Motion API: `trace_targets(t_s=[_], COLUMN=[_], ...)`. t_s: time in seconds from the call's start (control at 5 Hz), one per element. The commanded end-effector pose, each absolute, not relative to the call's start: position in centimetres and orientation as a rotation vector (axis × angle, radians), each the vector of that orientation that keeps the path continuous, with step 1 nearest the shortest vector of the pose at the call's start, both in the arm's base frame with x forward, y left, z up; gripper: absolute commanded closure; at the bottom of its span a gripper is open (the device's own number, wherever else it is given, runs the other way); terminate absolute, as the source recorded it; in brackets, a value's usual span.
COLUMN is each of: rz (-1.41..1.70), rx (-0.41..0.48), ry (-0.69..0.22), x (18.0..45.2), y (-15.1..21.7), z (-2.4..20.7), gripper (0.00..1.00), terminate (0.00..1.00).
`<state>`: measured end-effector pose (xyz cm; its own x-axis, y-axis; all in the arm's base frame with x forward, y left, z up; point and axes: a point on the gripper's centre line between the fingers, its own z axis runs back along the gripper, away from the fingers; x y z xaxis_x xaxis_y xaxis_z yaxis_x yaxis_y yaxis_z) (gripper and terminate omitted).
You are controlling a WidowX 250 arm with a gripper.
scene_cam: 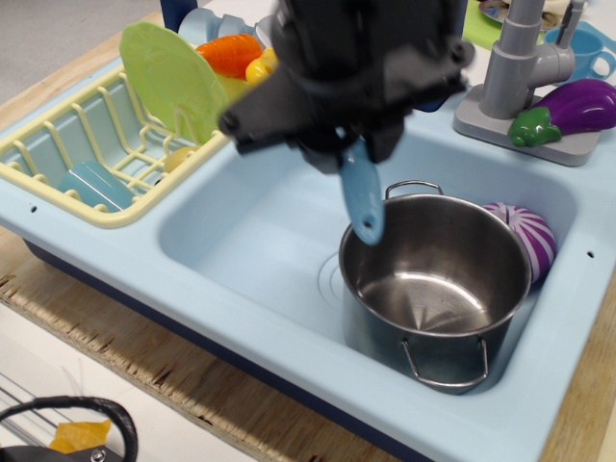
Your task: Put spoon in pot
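Black gripper (348,154) is clamped on the spoon (362,197), whose light-blue handle hangs down in the air over the far-left rim of the steel pot (435,284); spoon bowl is hidden betw. the jaws. Pot stands at the right of the pale-blue toy sink (241,250), w/ a purple-and-white striped veg (531,234) just beside it on the far right. Sink unit sits on a wooden tabletop (144,371); yellow dish rack (58,164) w/ green plate (173,82) at left, grey faucet (520,58) & toy eggplant (573,108) far right.

light-blue toy sink unit (241,318) on wooden table (192,385)
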<state>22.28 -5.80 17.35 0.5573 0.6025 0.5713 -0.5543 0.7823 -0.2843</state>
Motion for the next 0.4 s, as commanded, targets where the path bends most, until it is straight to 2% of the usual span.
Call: trace_targets(t_s=[0.0,0.2], rz=[0.583,0.515], rx=[-0.117,-0.159], ry=[-0.773,-0.831], x=[23.44,23.81], y=[-8.57,-9.53], z=[16.12,15.81], gripper=[1.00,1.00], terminate=[0.00,1.00])
